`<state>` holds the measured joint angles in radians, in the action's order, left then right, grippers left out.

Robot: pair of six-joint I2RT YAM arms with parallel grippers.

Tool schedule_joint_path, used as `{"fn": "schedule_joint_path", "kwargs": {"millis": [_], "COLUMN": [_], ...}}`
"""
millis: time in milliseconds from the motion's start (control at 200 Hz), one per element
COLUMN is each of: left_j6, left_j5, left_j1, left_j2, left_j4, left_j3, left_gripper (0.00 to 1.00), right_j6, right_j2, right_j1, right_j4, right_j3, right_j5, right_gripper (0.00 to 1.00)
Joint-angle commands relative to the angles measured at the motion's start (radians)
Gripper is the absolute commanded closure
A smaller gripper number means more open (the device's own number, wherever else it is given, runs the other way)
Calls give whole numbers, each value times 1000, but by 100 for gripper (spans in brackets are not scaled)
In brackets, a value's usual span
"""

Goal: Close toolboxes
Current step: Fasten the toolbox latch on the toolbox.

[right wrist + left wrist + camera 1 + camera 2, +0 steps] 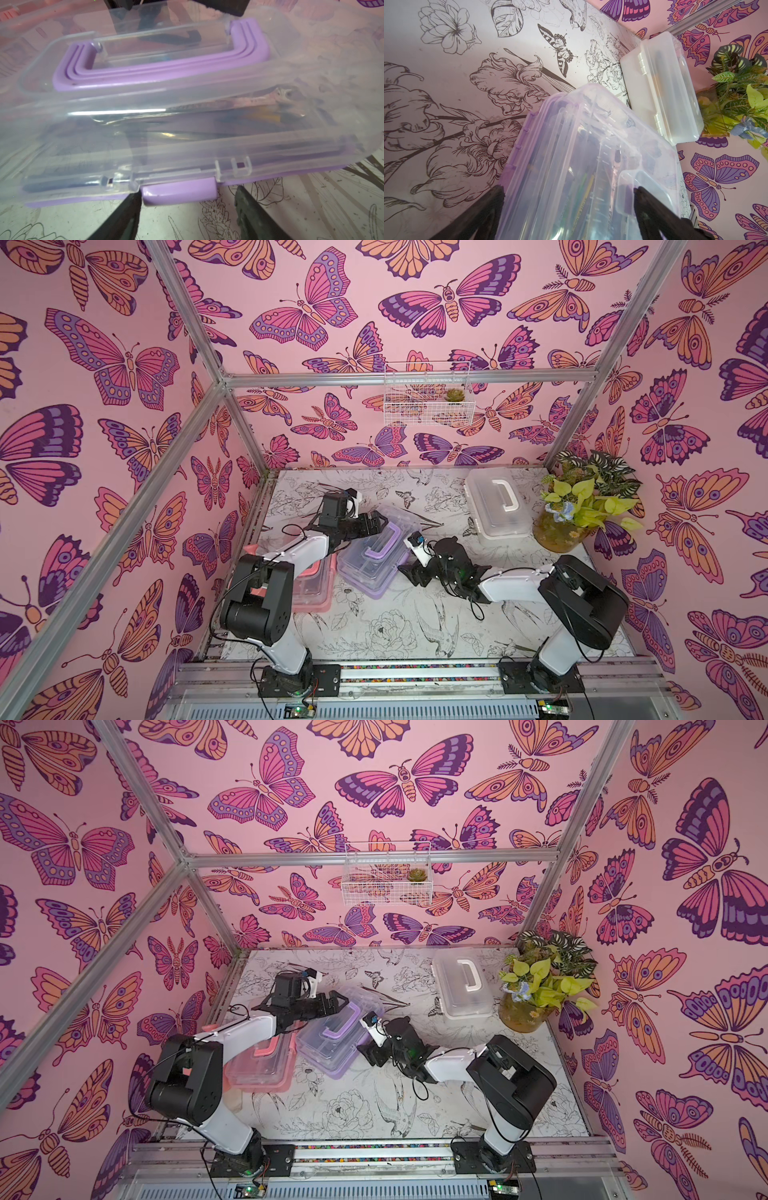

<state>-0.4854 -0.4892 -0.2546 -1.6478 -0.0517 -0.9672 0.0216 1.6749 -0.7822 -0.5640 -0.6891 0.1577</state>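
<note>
The purple toolbox (374, 556) lies mid-table, askew, with the pink toolbox (311, 589) just to its left under the left arm and the white toolbox (496, 506) far right, lid down. The purple lid rests on its base, but its latch (178, 192) looks unfastened, so latching seems to be the step in hand. The right claw (409, 570) is released, fingers on either side of the latch. The left claw (568, 188) is spread wide over the lid's far end; contact is unclear. Next, I judge, the latch must be pressed home while the lid is steadied.
</note>
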Motion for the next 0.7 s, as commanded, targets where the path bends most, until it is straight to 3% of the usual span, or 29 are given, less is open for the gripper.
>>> {"fn": "schedule_joint_path", "kwargs": {"millis": [0,456,696], "left_j6": [14,15,11], "left_j5": [-4,-6,-13], "left_j1": [-1,3,6], "left_j2": [28,21,8], "left_j4": [31,32,32], "left_j3": [25,19,12], "left_gripper": [2,2,2], "right_j6": [-17,21,-10], "right_j2": [22,33,-9], "right_j1": [24,30,30], "right_j4": [-3,-69,-106], "right_j3": [-38,-7,71], "right_j5": [28,113,111], "right_gripper": [32,55,56]}}
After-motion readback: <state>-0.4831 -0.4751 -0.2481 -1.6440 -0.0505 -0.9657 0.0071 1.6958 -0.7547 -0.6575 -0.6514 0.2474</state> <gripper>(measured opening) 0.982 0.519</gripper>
